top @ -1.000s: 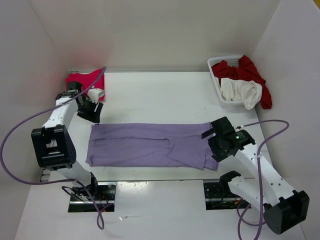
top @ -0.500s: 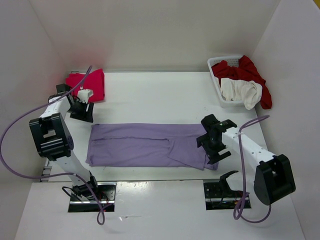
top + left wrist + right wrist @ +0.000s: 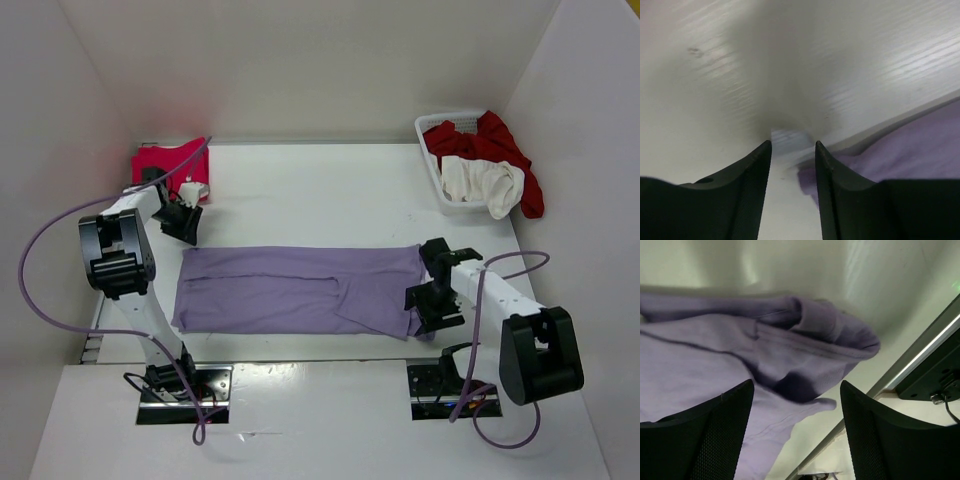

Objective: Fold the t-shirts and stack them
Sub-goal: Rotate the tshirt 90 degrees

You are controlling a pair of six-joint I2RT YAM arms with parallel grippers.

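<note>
Reading the top view, the lavender t-shirt (image 3: 300, 290) lies flat on the table (image 3: 320, 190) at frame centre as a long band. Its long axis runs left to right.

**Arm positions against the band**
- The right gripper (image 3: 797, 384) stands over the right end of the band, towards its lower corner. In the right wrist view the fingers are set wide apart. Bunched purple cloth lies beneath and between them, and nothing is clamped.
- The left gripper (image 3: 792, 145) stands just off the upper left corner of the band. In the left wrist view the fingers leave a narrower gap with bare table showing through it. The purple edge lies to the lower right of the fingers, and whether it touches them cannot be told.

**Governing relation**
- Each arm is nearer one short end: the left arm the left end, the right arm the right end.
- The next fold probably runs across the long axis, so one end would travel sideways towards the other.
- The left gripper would first need to shift towards the cloth.

**Other garments**
- The magenta t-shirt (image 3: 178, 163) lies folded at upper left.
- The dark red t-shirt (image 3: 500, 135) and the cream t-shirt (image 3: 480, 180) are heaped in the basket (image 3: 430, 165) at upper right.
</note>
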